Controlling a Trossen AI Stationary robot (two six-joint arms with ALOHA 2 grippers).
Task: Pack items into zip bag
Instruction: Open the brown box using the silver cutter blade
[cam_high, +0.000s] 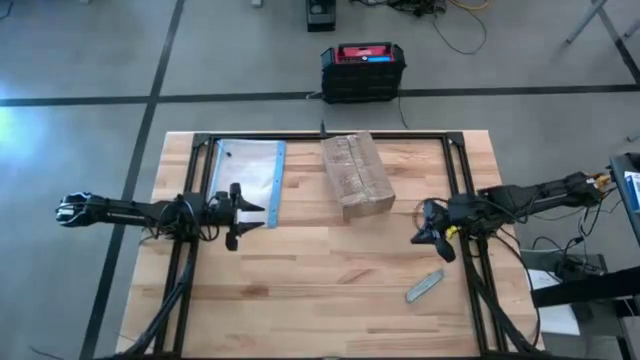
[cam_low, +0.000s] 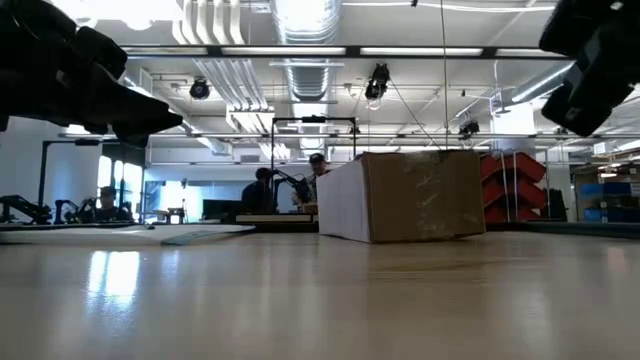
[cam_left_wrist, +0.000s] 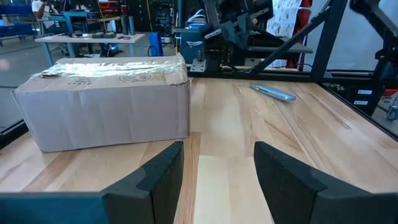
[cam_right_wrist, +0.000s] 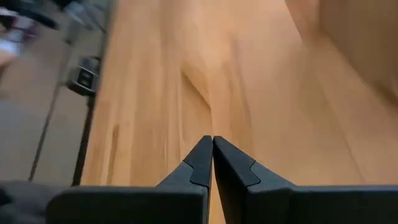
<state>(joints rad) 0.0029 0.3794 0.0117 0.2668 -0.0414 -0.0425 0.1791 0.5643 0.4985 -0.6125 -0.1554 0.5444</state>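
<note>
Taking the cardboard box (cam_high: 357, 175) as my landmark, I see the zip bag (cam_high: 247, 175) lying flat just left of it. My left gripper (cam_high: 248, 213), fingers apart, hovers by the bag's near edge. My right gripper (cam_high: 432, 232), fingers pressed together, sits right of the box, near a grey tool (cam_high: 425, 286).

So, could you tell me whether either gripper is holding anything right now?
Nothing is held. The left gripper is open and empty above the table; the right gripper is shut on nothing.
</note>
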